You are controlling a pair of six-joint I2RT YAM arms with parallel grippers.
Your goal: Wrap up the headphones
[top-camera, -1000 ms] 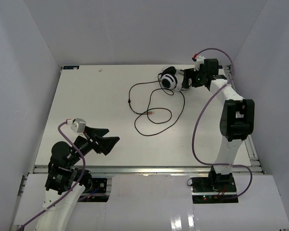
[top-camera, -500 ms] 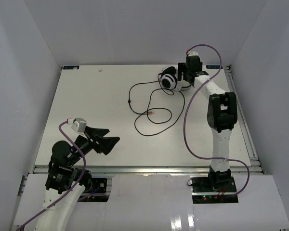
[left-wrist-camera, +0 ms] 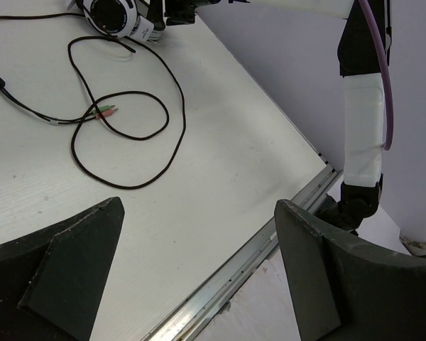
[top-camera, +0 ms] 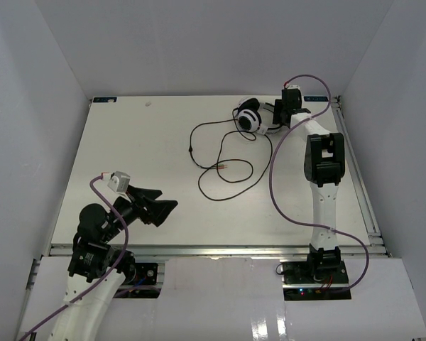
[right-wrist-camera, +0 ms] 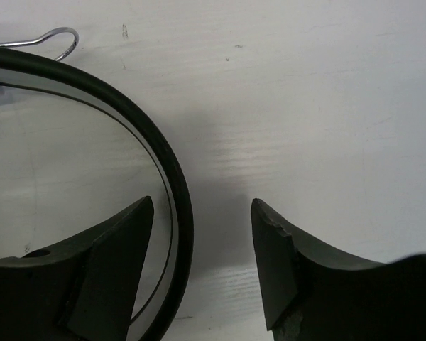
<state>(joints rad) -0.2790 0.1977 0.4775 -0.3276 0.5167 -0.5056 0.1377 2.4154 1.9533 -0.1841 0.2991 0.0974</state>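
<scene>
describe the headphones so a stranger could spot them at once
Go to the far edge of the white table, by the right gripper. The headphones lie there: white cups with black pads, the only thing trailing a thin black cord.

White table (top-camera: 128, 156), metal rail (top-camera: 213, 250) along its near edge.

Slim white arm links (top-camera: 321, 206) with boxy black joint housings (top-camera: 322, 160); thin looping purple cables (top-camera: 272, 177); matte black wedge-shaped gripper fingers (left-wrist-camera: 326, 277).
</scene>
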